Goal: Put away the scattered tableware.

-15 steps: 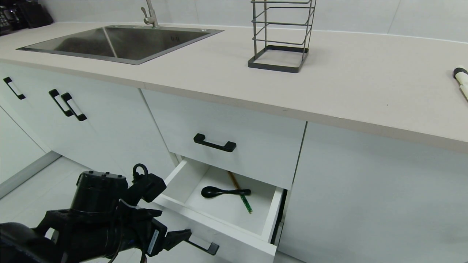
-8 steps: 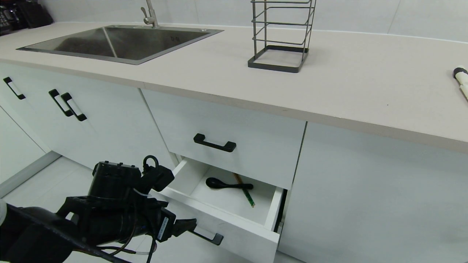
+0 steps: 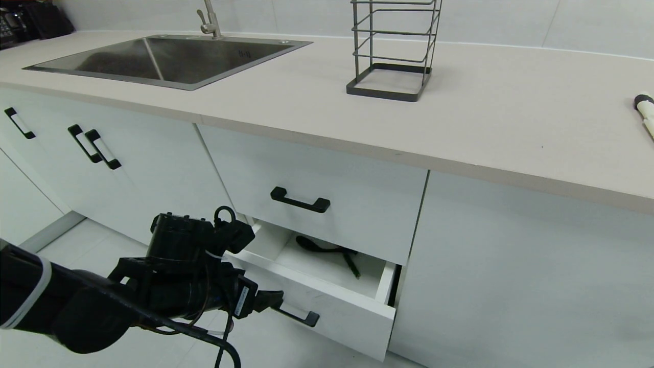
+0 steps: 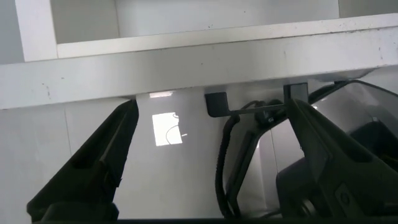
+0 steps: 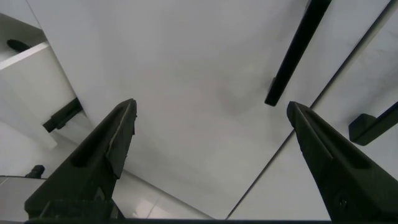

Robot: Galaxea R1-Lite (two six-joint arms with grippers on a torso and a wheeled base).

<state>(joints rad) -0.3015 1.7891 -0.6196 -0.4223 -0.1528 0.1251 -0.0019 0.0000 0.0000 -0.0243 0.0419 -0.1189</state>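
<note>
The lower white drawer (image 3: pixel 327 301) stands partly pulled out under the counter. Inside it lie a black spoon (image 3: pixel 312 246) and a dark chopstick (image 3: pixel 352 267), both half hidden under the drawer above. My left gripper (image 3: pixel 271 299) is open, low in front of the drawer, with its fingertips at the black handle (image 3: pixel 301 318). In the left wrist view the drawer front (image 4: pixel 186 62) is close ahead, and the handle (image 4: pixel 216 104) sits between the spread fingers of the left gripper (image 4: pixel 211 155). My right gripper (image 5: pixel 211 155) is open and holds nothing, facing white cabinet fronts.
On the counter are a steel sink (image 3: pixel 163 59), an empty wire rack (image 3: pixel 391 51) and a white-handled utensil (image 3: pixel 645 110) at the right edge. A shut upper drawer (image 3: pixel 317 197) with a black handle sits over the open one. Cabinet doors (image 3: pixel 102 163) stand to the left, floor below.
The lower drawer has slid inward with my left gripper moving forward against its front. The spoon and chopstick have gone farther under the upper drawer.
</note>
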